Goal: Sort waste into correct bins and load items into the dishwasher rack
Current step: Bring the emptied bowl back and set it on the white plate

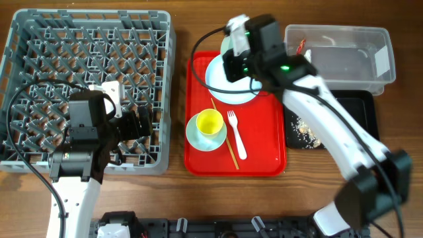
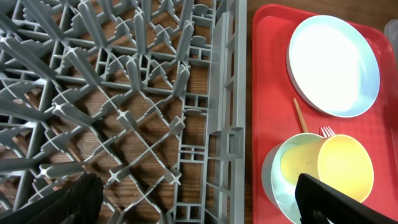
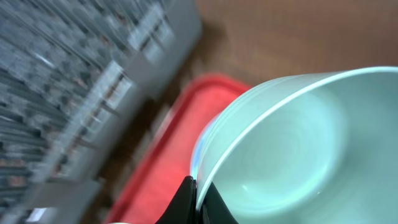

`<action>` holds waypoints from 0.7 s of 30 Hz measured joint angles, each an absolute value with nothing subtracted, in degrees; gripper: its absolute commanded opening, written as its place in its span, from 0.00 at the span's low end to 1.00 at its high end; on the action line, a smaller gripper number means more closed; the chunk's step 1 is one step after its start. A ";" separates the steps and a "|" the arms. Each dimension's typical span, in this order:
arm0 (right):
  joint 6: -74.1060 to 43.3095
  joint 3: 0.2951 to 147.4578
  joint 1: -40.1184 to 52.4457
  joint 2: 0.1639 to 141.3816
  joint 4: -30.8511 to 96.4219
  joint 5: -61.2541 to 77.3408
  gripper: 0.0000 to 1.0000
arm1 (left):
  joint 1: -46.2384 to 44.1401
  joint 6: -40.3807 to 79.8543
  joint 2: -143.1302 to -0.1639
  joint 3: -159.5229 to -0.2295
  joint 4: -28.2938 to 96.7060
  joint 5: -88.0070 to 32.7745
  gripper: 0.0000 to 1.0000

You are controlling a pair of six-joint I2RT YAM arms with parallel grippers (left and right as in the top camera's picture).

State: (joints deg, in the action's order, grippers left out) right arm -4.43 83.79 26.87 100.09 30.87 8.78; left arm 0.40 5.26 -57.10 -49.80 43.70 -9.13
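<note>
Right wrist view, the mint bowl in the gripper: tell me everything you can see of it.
The mint bowl is pale green, smooth and glossy, plastic by its look, with a thin rim and an empty, clean inside. It is tipped steeply, with its opening facing the camera. The right gripper is shut on its rim, one finger inside and one outside. It looks to hang above the red tray; nothing else is seen touching it.

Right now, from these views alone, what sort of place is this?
Probably a canteen-style dish-clearing station on a wooden table: a grey dishwasher rack, a red tray holding a plate, and a clear tub beside it.
</note>
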 measured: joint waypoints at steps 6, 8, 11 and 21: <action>-5.80 83.79 26.81 109.23 31.33 7.25 0.05 | 0.40 5.26 -57.12 -49.80 43.70 -9.15 1.00; -6.39 83.79 26.81 111.15 31.33 7.27 0.05 | 0.40 5.26 -57.12 -49.80 43.70 -9.15 1.00; -6.83 83.79 26.81 112.60 31.40 7.27 0.06 | 0.40 5.26 -57.12 -49.80 43.70 -9.15 1.00; -8.27 83.79 26.81 113.40 34.65 7.92 0.24 | 0.40 5.26 -57.12 -49.80 43.68 -9.15 1.00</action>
State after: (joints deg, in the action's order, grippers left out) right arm -8.27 83.79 26.81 113.40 34.65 7.92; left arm 0.40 5.26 -57.12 -49.80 43.68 -9.15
